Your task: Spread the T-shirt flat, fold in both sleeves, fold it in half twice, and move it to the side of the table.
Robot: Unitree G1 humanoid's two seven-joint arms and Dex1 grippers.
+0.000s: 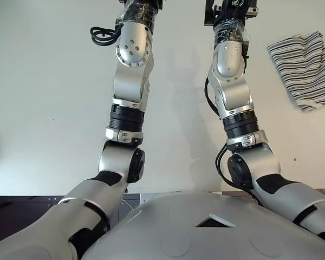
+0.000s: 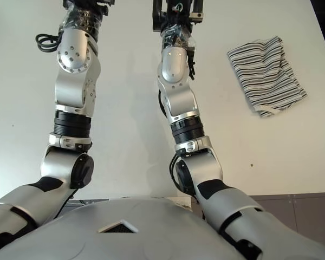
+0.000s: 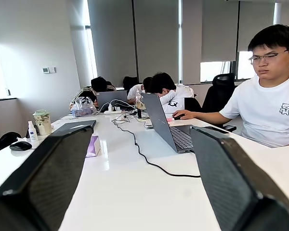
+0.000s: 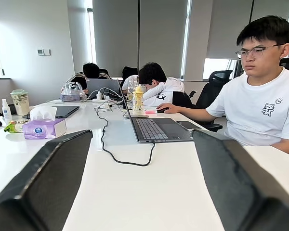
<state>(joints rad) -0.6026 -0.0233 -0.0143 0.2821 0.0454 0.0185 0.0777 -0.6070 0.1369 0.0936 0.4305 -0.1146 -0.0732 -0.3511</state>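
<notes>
In the left eye view, the folded striped T-shirt (image 1: 305, 70) is seen lying on the white bench (image 1: 43, 81), far over at the robot's right. In the left wrist view, the left gripper (image 3: 142, 134) is shown spread wide above the bench. In the right wrist view, the right gripper (image 4: 143, 135) is likewise spread wide.

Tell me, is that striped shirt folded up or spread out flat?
Folded. The T-shirt lies as a small layered bundle on the right side of the table, with no sleeves sticking out.
</notes>
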